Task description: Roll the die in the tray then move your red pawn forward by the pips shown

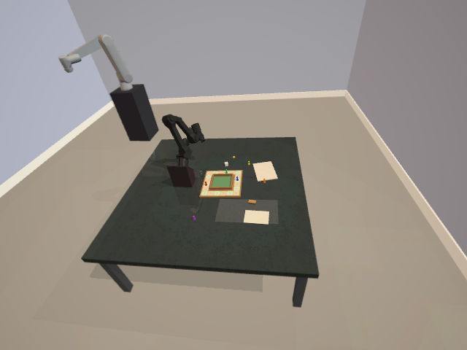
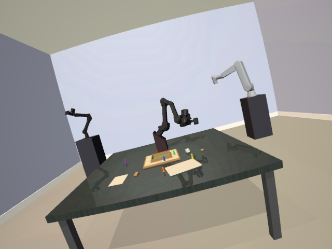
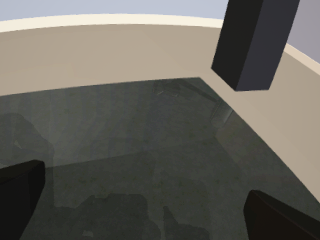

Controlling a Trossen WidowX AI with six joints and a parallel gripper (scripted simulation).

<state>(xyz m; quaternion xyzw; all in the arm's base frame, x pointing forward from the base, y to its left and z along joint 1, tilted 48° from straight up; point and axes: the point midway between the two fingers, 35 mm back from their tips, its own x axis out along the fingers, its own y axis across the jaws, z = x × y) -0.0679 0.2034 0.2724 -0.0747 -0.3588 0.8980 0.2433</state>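
One white die [image 1: 226, 163], six pawns, one red pawn [image 1: 206, 184]; pips unreadable; the gripper [image 2: 193, 121] hangs spread apart, holding nothing.

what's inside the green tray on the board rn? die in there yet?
The tray shows only its green floor in the top view. The white die sits on the table behind the board, outside it. In the exterior view the near rim hides part of the floor.
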